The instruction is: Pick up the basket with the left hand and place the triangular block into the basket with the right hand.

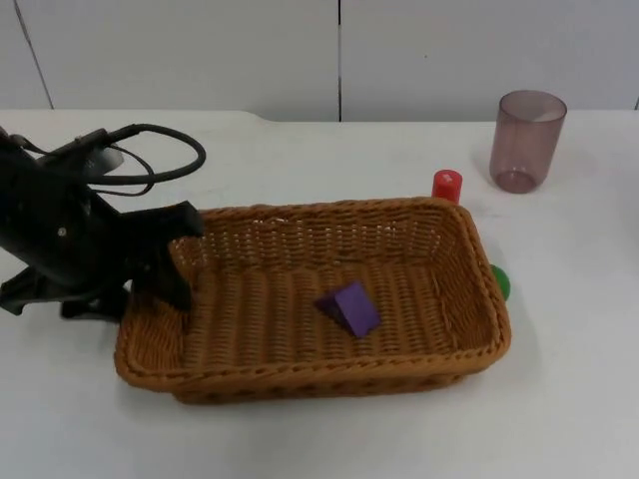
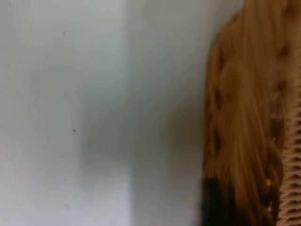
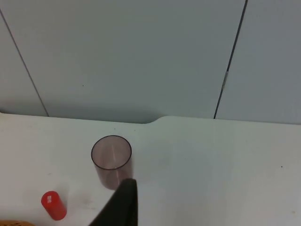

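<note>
The brown wicker basket (image 1: pixel 329 208) sits in the middle of the table. A purple triangular block (image 1: pixel 350 308) lies on its floor, a little right of centre. My left gripper (image 1: pixel 180 257) is opening around the basket's left rim, one finger inside the wall and one outside. The left wrist view has the woven basket wall (image 2: pixel 249 117) close up, over the white table. My right gripper (image 3: pixel 123 207) is away from the basket, above the back right of the table, facing the partition wall.
A translucent purple cup (image 1: pixel 527 140) (image 3: pixel 111 160) stands at the back right. A small red cylinder (image 1: pixel 446 185) (image 3: pixel 53 205) stands just behind the basket's far right corner. A green object (image 1: pixel 501 282) peeks out beside the basket's right wall.
</note>
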{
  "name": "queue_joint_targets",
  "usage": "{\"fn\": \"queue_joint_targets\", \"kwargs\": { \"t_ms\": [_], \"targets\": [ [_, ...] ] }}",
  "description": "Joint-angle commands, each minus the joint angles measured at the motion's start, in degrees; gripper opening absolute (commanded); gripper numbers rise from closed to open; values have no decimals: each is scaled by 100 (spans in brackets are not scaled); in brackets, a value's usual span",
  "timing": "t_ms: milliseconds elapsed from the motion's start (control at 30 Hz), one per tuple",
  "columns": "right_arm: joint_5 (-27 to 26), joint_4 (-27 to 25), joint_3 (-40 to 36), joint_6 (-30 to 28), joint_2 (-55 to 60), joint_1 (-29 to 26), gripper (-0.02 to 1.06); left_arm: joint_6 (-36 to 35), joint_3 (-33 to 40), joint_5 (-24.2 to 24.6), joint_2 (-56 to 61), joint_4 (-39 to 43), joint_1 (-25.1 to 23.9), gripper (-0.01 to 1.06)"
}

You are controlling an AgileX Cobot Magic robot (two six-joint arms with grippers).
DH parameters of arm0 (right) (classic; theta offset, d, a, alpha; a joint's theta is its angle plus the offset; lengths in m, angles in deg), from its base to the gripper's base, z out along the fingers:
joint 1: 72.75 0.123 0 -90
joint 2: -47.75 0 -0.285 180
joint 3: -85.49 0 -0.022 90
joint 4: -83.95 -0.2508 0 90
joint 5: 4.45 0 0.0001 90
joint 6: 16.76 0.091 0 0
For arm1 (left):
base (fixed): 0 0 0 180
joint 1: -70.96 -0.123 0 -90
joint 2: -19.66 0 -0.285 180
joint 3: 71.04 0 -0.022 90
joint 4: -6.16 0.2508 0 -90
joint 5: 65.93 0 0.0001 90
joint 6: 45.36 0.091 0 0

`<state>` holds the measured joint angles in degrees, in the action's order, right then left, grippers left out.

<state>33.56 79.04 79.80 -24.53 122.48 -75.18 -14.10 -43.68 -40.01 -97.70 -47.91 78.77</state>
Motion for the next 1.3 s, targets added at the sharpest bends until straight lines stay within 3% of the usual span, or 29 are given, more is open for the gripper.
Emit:
{"fn": "queue_joint_targets", "kwargs": {
  "t_ms": [0, 67, 100, 133, 300, 433, 567, 700, 867, 1067, 1200, 1267],
  "targets": [
    [-14, -15, 2, -66, -59, -28, 104, -48, -9, 79, 30, 157, 13, 73],
    [13, -15, 2, -76, -59, -28, 104, -48, -9, 128, 42, 284, 13, 99],
    [13, -15, 2, -76, -59, -28, 104, -48, -9, 128, 42, 284, 13, 99],
    [16, -15, 2, -79, -59, -28, 104, -48, -9, 172, 64, 308, 13, 105],
    [28, -15, 2, -79, -59, -28, 104, -70, -9, 247, 255, 461, 13, 105],
    [28, -15, 2, -79, -59, -28, 104, -595, -9, 130, 622, 1113, 13, 105],
    [28, -15, 2, -79, -59, -28, 104, -1950, -9, -168, 1375, 2999, 13, 105],
    [26, -39, 2, -79, -59, -28, 104, -2461, -9, -471, 1946, 3728, 13, 105],
    [43, -38, 2, -79, -59, -28, 104, -2474, -102, -888, 2754, 4195, 13, 105],
    [184, -38, 2, -90, -59, -28, 104, -2474, -721, -800, 3519, 4705, 13, 105],
    [184, -38, 2, -90, -59, -28, 104, -2684, -1309, -503, 3725, 4932, 13, 105],
    [184, -38, 2, -90, -59, -28, 104, -3076, -1783, -75, 3752, 5406, 13, 105]
  ]
}}
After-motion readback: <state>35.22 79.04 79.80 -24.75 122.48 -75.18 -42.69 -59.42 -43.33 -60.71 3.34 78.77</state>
